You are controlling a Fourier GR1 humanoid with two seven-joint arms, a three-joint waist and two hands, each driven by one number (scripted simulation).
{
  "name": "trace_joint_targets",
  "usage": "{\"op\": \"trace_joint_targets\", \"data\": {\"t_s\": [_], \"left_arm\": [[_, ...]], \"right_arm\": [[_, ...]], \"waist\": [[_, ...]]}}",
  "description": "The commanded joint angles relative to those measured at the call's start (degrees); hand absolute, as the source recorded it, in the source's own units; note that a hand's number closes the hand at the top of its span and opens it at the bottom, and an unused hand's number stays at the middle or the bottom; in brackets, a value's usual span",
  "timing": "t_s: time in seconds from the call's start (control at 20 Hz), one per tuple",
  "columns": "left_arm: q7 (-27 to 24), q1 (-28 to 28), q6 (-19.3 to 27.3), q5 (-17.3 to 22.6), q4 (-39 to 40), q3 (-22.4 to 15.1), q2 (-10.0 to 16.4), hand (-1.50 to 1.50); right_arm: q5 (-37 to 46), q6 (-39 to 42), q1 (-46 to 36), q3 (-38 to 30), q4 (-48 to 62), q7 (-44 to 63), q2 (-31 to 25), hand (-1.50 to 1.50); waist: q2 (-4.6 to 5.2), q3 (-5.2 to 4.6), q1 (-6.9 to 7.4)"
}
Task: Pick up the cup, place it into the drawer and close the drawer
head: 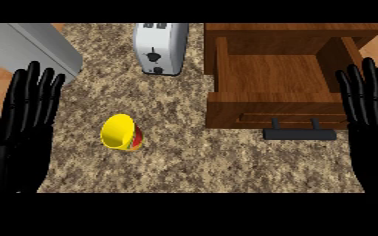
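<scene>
Yellow cup (120,132) stands upright on counter (199,155) left of open drawer (275,87).

One view from the head looks steeply down, close over the counter (221,162).

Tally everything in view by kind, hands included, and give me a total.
Yellow cup: 1
Toaster: 1
Wooden drawer: 1
Grey metal object: 1
Black hands: 2, the left hand and the right hand
Total: 6
</scene>
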Motion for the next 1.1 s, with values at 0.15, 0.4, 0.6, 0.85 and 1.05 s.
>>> {"op": "trace_joint_targets", "data": {"t_s": [0.15, 0.4, 0.6, 0.85, 1.05], "left_arm": [[-1.14, 2.86, -9.91, 6.74, -2.29, -4.48, 2.52, -1.50], [6.94, 7.74, -10.69, 16.81, -2.52, -7.98, -0.77, -1.50], [1.51, 6.59, -12.96, 16.80, 5.30, -6.17, -1.18, -1.50], [4.06, 5.41, -16.81, 24.15, 6.78, 2.78, 3.17, -1.50], [-3.55, 10.46, -19.61, 19.30, 13.64, 3.84, 3.26, -1.50]], "right_arm": [[3.21, -2.40, -0.98, 0.91, 2.59, -2.04, 2.29, -1.50], [1.95, 1.69, -3.35, -1.43, 1.62, 6.95, -4.35, -1.50], [1.97, 4.27, -2.33, -2.30, 5.81, 1.43, -4.65, -1.50], [2.75, 2.98, -4.99, -1.27, 5.56, 2.69, -1.96, -1.50], [2.20, 4.63, -2.85, -2.19, 5.14, 1.53, -3.06, -1.50]], "waist": [[-0.64, -1.04, -0.37], [-0.65, -1.07, -0.17], [-0.56, -1.02, -0.70], [-0.60, -1.01, -0.63], [-0.61, -1.02, -0.67]]}}
